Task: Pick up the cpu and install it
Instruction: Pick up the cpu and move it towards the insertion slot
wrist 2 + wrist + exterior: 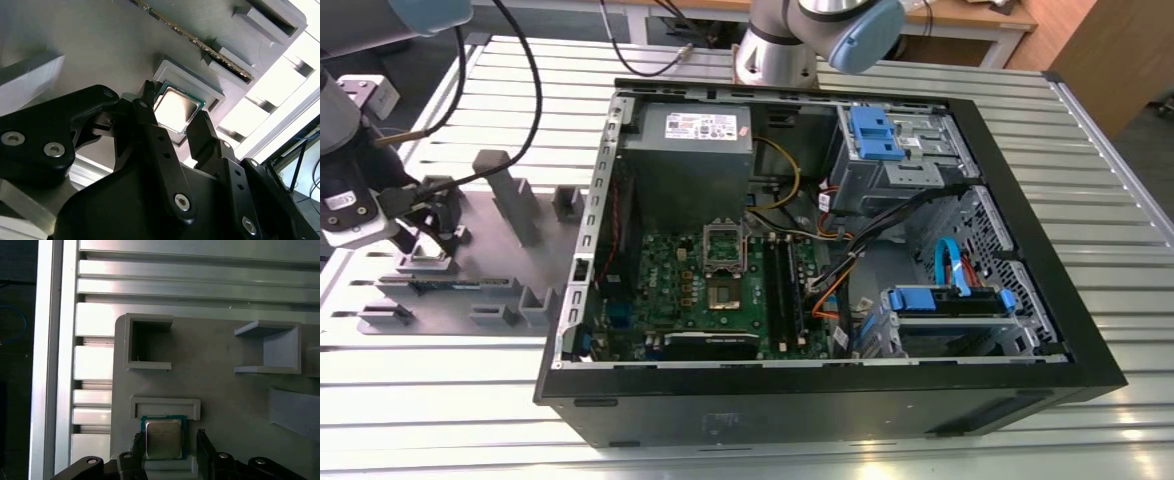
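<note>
The gripper hangs low over the cpu. Its two black fingers are spread, one on each side of the chip. In the first wrist view a strip of grey shows between the cpu and one finger. The other finger lies right at the chip's green edge, and I cannot tell whether it touches. The gripper has hold of nothing. The cpu lies flat, metal top up, in the shallow recess of a lilac-grey holder, whose raised rim runs along one side of it. The holder is part of a grey fixture plate that carries several other blocks. The plate lies on the slatted worktop, near the worktop's edge on the exterior view's left. There the arm reaches down over it. Just beside the plate, toward the exterior view's right, an open computer case lies on its side. Inside, on the green motherboard, the socket stands bare, with its dark metal frame above it.
</note>
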You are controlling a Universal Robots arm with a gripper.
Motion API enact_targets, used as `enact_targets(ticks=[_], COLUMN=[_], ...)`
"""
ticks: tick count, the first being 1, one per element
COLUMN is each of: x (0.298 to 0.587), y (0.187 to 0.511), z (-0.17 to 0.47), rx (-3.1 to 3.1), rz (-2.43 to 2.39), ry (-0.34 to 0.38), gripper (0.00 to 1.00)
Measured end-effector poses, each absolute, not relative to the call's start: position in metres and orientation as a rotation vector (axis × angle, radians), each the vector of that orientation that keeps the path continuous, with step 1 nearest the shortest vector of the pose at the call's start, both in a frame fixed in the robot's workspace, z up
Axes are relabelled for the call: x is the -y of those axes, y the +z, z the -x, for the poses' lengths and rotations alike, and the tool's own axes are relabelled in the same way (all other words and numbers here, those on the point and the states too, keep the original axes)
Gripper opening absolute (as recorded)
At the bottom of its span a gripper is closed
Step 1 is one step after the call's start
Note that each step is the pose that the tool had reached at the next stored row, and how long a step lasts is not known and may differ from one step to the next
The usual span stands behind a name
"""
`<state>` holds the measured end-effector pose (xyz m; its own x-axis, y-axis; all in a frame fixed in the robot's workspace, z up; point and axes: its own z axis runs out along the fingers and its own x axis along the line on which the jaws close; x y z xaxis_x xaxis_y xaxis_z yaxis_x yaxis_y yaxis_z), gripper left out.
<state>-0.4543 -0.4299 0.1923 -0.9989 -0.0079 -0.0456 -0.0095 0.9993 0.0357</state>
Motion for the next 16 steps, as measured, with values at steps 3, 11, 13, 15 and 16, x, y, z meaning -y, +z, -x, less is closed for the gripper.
enact_targets(ticks=[3,11,13,15,16], x=[0.4298,0.4293,0.4292,0.4282,0.4273], y=[0.1918,0.1914,0.1914,0.1912,0.191], z=[0.4542,0.4542,0.4542,0.4543,0.4544], rx=[-3.096,-3.095,-3.095,-3.095,-3.095], rz=[0.013,0.013,0.013,0.013,0.013], ry=[0.058,0.059,0.059,0.059,0.059], gripper=[0.53,0.54,0.6,0.6,0.6])
